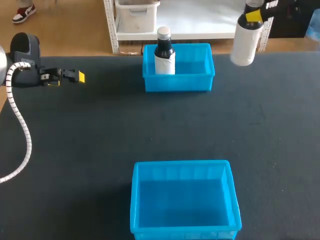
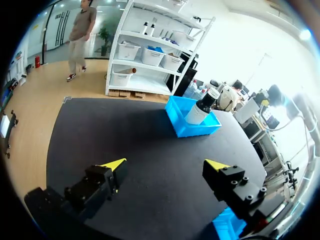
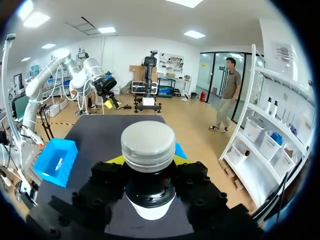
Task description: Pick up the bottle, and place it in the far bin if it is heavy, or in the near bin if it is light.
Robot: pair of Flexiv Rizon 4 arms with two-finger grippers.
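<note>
Right gripper (image 1: 254, 16) is clamped on the bottle (image 1: 245, 42), hoisted near the far bin (image 1: 190, 84), so next up is probably judging its weight and choosing a bin.

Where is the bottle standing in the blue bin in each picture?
Head view: the standing bottle is at the left end of the far bin.
Left wrist view: it is ahead of the left gripper, in that same far bin.
Right wrist view: not visible; the held bottle in the right gripper covers that spot.
Shared landmark: the near bin.
</note>
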